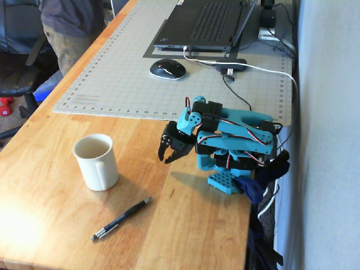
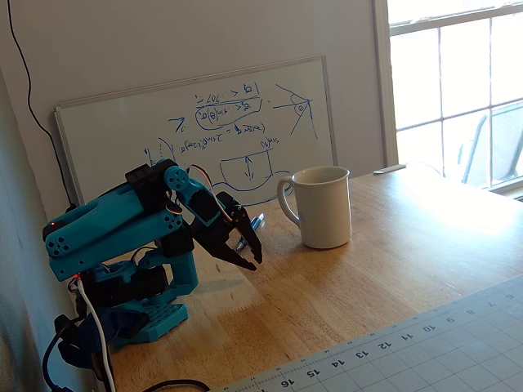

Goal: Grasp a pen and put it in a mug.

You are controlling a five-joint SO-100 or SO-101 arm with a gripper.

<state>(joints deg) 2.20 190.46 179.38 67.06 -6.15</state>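
The cream-white mug (image 1: pixel 95 162) stands upright on the wooden table, handle toward the table's front edge; in the other fixed view the mug (image 2: pixel 324 207) stands right of the arm. The dark pen (image 1: pixel 121 219) lies flat and diagonal on the wood near the front edge, just in front of the mug, silvery end at the lower left. In that other view only a short bit of the pen (image 2: pixel 258 221) shows behind the gripper. The teal arm is folded over its base, and its black gripper (image 1: pixel 164 160) (image 2: pixel 252 260) hangs pointing down, shut and holding nothing, right of the mug and above the pen's far end.
A grey cutting mat (image 1: pixel 112 84) covers the back of the table, with a laptop (image 1: pixel 202 25), a mouse (image 1: pixel 167 69) and cables on it. A person stands at the upper left. A whiteboard (image 2: pixel 122 131) leans on the wall behind the arm. The arm's base (image 1: pixel 225 181) sits at the table's right edge.
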